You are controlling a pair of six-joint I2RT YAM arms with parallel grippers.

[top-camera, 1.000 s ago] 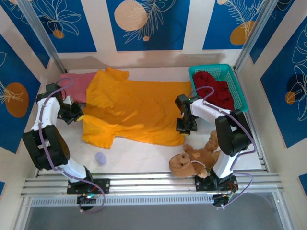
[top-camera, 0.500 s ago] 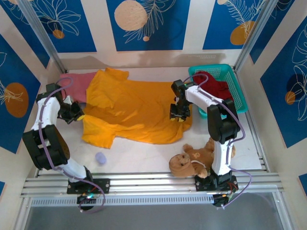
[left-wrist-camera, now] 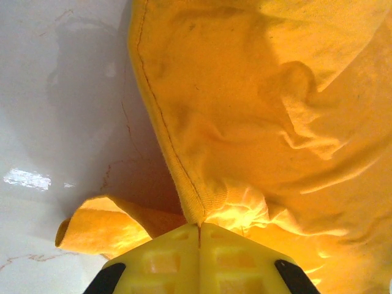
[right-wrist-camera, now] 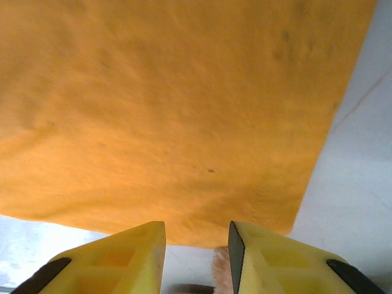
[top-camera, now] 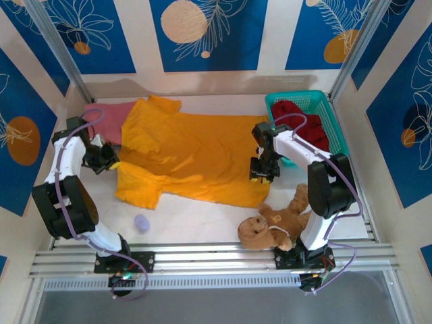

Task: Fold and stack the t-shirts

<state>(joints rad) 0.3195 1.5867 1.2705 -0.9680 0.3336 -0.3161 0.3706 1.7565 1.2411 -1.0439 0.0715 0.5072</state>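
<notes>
A mustard-orange t-shirt [top-camera: 189, 152] lies spread flat across the middle of the table. My left gripper [top-camera: 108, 160] is at its left edge, shut on the shirt's hem [left-wrist-camera: 184, 177], which runs straight into the closed jaws [left-wrist-camera: 199, 229]. My right gripper [top-camera: 262, 177] hovers over the shirt's near right corner [right-wrist-camera: 171, 110]; the jaws [right-wrist-camera: 196, 245] stand open with nothing between them. A salmon-pink t-shirt [top-camera: 108, 120] lies partly under the orange one at the back left. A dark red t-shirt [top-camera: 305, 128] is bunched in the basket.
The teal mesh basket [top-camera: 297, 96] stands at the back right. A brown teddy bear [top-camera: 277, 219] lies near the front right, close to the right arm's base. A small lavender object [top-camera: 141, 222] rests near the front left. Walls close in on three sides.
My right gripper has gone from shut to open. It swung left over the shirt, then came back to the near right corner. The left arm has not moved.
</notes>
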